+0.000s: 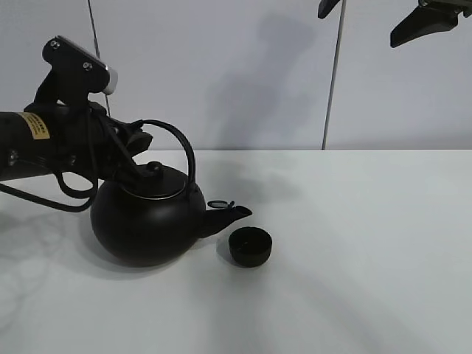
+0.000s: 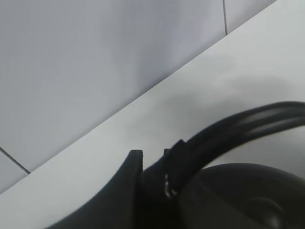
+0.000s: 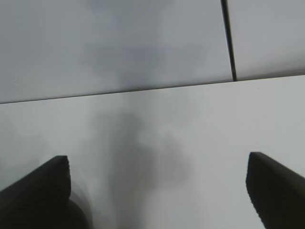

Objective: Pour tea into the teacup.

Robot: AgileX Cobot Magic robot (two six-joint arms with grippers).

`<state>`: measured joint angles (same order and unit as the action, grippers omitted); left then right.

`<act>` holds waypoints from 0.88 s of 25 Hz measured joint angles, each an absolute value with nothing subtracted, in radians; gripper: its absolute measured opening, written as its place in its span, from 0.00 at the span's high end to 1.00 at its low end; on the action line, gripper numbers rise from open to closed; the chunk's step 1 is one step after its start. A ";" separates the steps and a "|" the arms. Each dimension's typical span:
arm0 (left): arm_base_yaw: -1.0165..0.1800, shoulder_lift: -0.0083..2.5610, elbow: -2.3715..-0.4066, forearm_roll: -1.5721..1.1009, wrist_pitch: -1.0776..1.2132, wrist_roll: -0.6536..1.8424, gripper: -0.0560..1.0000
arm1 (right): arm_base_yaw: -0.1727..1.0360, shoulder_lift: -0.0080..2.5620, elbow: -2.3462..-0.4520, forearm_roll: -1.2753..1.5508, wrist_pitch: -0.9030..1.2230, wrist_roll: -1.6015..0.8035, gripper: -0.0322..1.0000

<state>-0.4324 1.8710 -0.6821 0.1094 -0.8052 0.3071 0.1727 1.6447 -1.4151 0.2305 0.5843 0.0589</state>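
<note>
The big round black kettle (image 1: 147, 221) stands on the white table, tilted a little, its spout (image 1: 230, 213) just above and left of the tiny black teacup (image 1: 249, 245). My left gripper (image 1: 135, 144) is shut on the kettle's arched handle (image 1: 182, 144); in the left wrist view the fingers (image 2: 133, 164) clamp the handle (image 2: 248, 121) above the kettle's lid (image 2: 248, 195). My right gripper (image 3: 157, 186) is open and empty, held high above the table's far right; its fingers (image 1: 424, 22) show at the top of the high view.
The white table (image 1: 354, 243) runs to a grey panelled wall (image 1: 243, 66) at the back. A black cable (image 1: 51, 195) hangs from the left arm beside the kettle.
</note>
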 joint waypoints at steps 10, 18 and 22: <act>-0.432 1.871 -0.739 0.166 -0.733 0.343 0.85 | 0.173 1.645 -1.415 0.230 0.583 0.059 0.30; -0.433 1.871 -0.741 0.182 -0.724 0.387 0.85 | 0.173 1.645 -1.415 0.232 0.583 0.059 0.30; -0.433 1.871 -0.741 0.182 -0.725 0.409 0.85 | 0.173 1.645 -1.415 0.232 0.583 0.059 0.30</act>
<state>-0.4330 1.8710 -0.7413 0.1825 -0.7249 0.4086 0.1727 1.6447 -1.4151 0.2315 0.5834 0.0589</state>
